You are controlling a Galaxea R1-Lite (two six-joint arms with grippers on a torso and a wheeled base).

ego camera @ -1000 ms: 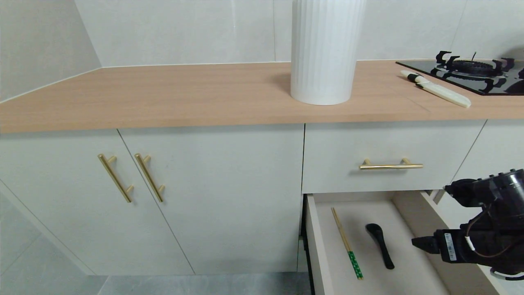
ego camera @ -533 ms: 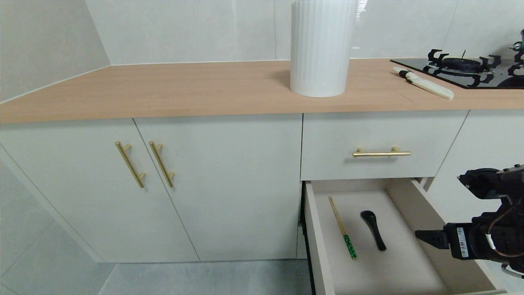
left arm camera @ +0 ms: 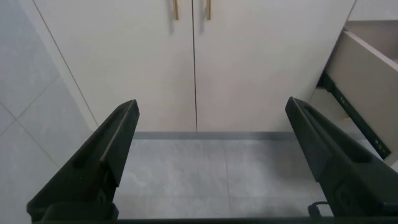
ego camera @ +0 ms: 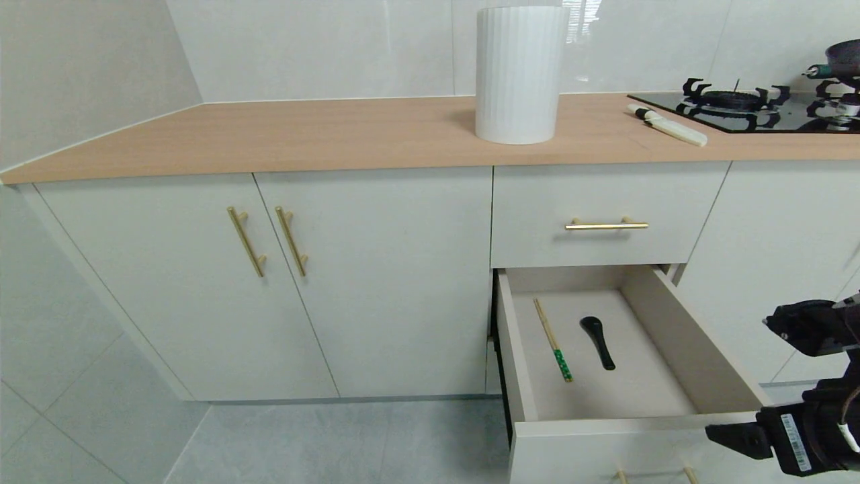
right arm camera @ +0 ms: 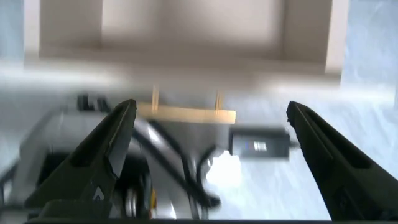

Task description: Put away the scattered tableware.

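head view: lower drawer (ego camera: 692, 349) stands pulled out, below a shut upper drawer (ego camera: 591, 202) with a gold bar handle. chopsticks (ego camera: 552, 339) lie on the lower drawer's floor, near its left wall, green ends toward the front. black spoon (ego camera: 596, 341) lies just beside them on the right, apart from them, bowl toward the back. on the counter (ego camera: 302, 134), a knife (ego camera: 666, 126) with a pale blade lies near the stove (ego camera: 739, 107), not touching it. white ribbed vase (ego camera: 517, 74) stands upright on the counter, left of the knife and well apart from it. two shut cabinet doors (ego camera: 376, 282) with gold handles are left of the drawers. right gripper (ego camera: 739, 376) hangs at the lower drawer's front right corner, fingers spread, nothing between them.

left wrist view: left gripper (left arm camera: 211, 109) is spread wide and holds nothing. it faces the foot of the cabinet doors (left arm camera: 249, 62) above the grey tiled floor (left arm camera: 186, 174). one side of the lower drawer (left arm camera: 367, 62) juts out at the edge.

right wrist view: blurred. right gripper (right arm camera: 210, 106) has its fingers wide apart and grips nothing. the lower drawer's gold handle (right arm camera: 186, 114) sits between the two fingers, farther off. the drawer's open inside (right arm camera: 186, 25) lies beyond; its contents cannot be made out here.
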